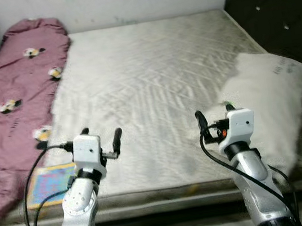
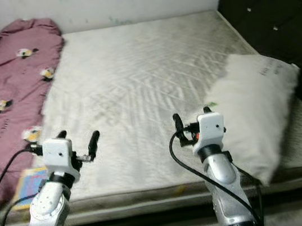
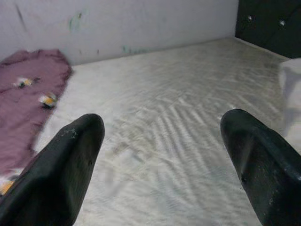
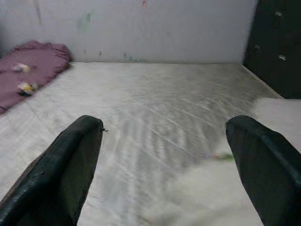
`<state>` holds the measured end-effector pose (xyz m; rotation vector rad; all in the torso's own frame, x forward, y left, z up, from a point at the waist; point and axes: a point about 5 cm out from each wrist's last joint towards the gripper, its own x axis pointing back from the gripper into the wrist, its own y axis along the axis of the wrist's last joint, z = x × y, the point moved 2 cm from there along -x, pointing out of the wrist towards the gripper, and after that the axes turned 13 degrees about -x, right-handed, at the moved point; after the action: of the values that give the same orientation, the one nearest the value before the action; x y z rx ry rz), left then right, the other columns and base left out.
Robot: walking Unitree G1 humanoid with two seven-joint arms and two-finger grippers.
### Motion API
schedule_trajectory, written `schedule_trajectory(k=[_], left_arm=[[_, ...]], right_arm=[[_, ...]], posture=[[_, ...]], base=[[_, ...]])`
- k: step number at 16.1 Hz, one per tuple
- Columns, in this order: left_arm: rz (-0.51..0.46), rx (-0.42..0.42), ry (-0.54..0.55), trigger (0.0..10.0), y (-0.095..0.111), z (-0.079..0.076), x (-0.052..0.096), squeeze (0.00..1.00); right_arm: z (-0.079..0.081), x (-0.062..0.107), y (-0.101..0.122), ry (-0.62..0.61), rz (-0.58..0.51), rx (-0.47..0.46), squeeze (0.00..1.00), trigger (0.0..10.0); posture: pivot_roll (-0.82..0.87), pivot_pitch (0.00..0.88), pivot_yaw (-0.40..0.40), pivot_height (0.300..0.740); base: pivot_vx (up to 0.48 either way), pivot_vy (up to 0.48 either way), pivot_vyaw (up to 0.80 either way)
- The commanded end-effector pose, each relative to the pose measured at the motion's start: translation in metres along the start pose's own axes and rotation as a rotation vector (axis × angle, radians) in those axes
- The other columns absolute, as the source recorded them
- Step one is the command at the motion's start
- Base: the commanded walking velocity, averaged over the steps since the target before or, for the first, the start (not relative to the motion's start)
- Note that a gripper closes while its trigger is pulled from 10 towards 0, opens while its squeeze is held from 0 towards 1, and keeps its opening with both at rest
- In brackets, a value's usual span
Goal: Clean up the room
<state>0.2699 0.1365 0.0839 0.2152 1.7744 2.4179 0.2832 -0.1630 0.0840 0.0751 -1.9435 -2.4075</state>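
Observation:
A bare white mattress (image 1: 143, 63) lies before me. A crumpled pink blanket (image 1: 12, 94) with small cartoon character prints runs along its left side. Against the right edge, tilted, lies a white pillow (image 1: 268, 95). A colourful flat book (image 1: 50, 182) rests at the front left corner, beside the blanket's edge. My left gripper (image 1: 101, 136) hovers open over the front of the mattress, just right of the book. Level with it, my right gripper (image 1: 213, 114) stands open just left of the pillow's lower end. Both are empty.
A dark tufted headboard (image 1: 282, 2) stands along the right side and a pale wall (image 1: 123, 0) at the far end. A small green scrap (image 4: 225, 157) lies by the pillow's edge. The mattress's front edge (image 1: 163, 193) runs just below my wrists.

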Motion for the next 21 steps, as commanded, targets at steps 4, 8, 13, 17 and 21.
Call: schedule_trajectory(k=[4, 8, 13, 17, 21], left_arm=[[-0.005, -0.011, 0.042, 10.0, 0.002, 0.005, 0.005, 0.00], [0.029, 0.016, 0.120, 10.0, -0.005, 0.009, 0.019, 0.00], [0.001, -0.023, 0.107, 10.0, 0.002, 0.020, -0.001, 0.00], [-0.003, -0.039, 0.104, 10.0, 0.004, 0.026, -0.003, 0.00], [0.001, -0.040, 0.058, 10.0, 0.002, 0.018, -0.008, 0.00]], right_arm=[[0.009, -0.007, -0.001, 0.050, 0.014, 0.000, 0.00, 10.0], [0.023, -0.021, -0.001, 0.135, 0.032, 0.010, 0.00, 10.0], [0.023, -0.031, 0.001, 0.106, 0.006, 0.006, 0.00, 10.0], [0.035, -0.032, 0.001, 0.116, -0.014, 0.019, 0.00, 10.0], [0.029, -0.022, -0.009, 0.080, -0.007, 0.010, 0.00, 10.0]], posture=[[0.01, 0.026, -0.009, 0.740], [0.06, 0.027, -0.070, 0.740], [0.07, 0.010, -0.032, 0.740], [0.04, 0.018, 0.008, 0.740], [0.01, 0.002, 0.043, 0.740]], base=[[0.000, -0.069, 0.00], [0.000, 0.000, 0.00], [0.000, 0.000, 0.00], [0.000, 0.000, 0.00], [0.000, 0.000, 0.00]])
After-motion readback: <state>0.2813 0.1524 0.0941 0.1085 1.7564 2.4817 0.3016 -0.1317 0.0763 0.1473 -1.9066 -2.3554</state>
